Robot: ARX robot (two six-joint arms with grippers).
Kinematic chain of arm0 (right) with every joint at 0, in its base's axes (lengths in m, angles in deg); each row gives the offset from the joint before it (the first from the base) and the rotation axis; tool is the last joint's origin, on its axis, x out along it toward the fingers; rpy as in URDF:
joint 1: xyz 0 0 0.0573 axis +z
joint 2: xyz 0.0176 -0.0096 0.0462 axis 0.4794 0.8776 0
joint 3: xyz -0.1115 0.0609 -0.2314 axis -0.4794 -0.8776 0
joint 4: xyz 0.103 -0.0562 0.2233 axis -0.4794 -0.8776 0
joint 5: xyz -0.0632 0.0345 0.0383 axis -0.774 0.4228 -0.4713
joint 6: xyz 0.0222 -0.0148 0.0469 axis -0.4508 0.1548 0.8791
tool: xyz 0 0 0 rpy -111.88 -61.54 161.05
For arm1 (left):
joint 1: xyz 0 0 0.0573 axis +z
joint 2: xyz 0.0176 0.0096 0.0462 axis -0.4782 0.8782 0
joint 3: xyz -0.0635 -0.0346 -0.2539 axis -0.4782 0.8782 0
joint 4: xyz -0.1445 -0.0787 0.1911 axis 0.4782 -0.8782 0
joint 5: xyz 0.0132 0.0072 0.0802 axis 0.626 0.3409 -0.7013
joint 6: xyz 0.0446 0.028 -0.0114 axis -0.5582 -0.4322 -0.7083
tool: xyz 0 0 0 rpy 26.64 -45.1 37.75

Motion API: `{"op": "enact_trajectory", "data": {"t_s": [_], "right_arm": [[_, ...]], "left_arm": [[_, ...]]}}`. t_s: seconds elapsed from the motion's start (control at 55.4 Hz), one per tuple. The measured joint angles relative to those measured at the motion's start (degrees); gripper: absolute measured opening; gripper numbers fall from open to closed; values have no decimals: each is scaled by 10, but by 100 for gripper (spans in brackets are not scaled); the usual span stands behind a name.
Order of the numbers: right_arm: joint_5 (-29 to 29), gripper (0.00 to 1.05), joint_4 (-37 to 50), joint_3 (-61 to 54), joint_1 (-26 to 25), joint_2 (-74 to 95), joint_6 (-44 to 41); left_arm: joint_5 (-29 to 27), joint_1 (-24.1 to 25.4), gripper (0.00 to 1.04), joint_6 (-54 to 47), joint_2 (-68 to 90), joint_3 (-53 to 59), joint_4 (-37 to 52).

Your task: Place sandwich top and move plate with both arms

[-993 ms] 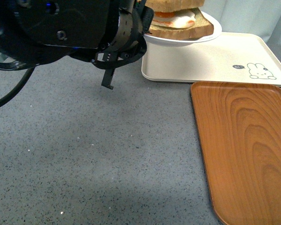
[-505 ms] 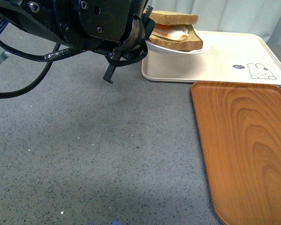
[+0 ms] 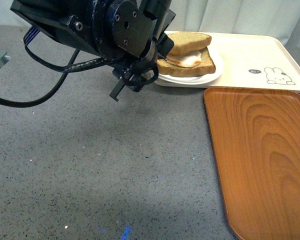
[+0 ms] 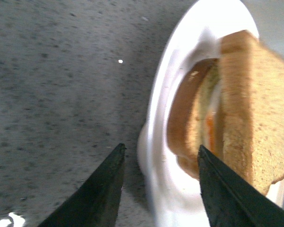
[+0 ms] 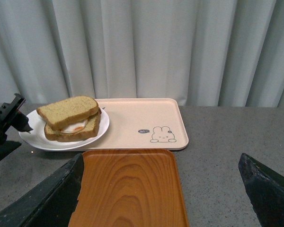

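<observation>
The left claw (image 4: 156, 189) is opening at the near rim of the white plate (image 3: 212, 75), its two fingers loosely astride it. The plate, on the cream tray (image 3: 260, 57), carries the sandwich with the top slice (image 3: 190, 42) on. The right claw's (image 5: 161, 189) fingers spread wide, empty.

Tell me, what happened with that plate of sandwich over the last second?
The left gripper has brought the plate down: a second ago it hung tilted above the cream tray, now it sits low at that tray's near left edge, almost level. The sandwich top is still on the egg slice. The gripper's fingers still straddle the plate's rim. The wooden tray has not moved.
</observation>
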Motion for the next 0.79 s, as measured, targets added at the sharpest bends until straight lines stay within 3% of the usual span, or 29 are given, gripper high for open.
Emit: {"op": "enact_trajectory", "data": {"t_s": [0.108, 0.235, 0.343, 0.379, 0.433, 0.523, 0.632, 0.794], "right_arm": [[0, 96, 0, 0, 0, 0, 0], [0, 96, 0, 0, 0, 0, 0], [0, 96, 0, 0, 0, 0, 0], [0, 96, 0, 0, 0, 0, 0], [0, 96, 0, 0, 0, 0, 0], [0, 96, 0, 0, 0, 0, 0], [0, 96, 0, 0, 0, 0, 0], [1, 96, 0, 0, 0, 0, 0]], "left_arm": [[-14, 11, 68, -4, -21, 33, -11], [-28, 51, 99, -16, -92, 127, -10], [-16, 95, 98, -33, -172, 221, 16], [13, 112, 94, -87, -182, 264, 98], [67, 148, 81, -244, -200, 370, 318], [129, 201, 64, -457, -263, 522, 551], [181, 259, 49, -583, -383, 613, 592], [190, 282, 24, -656, -596, 723, 465]]}}
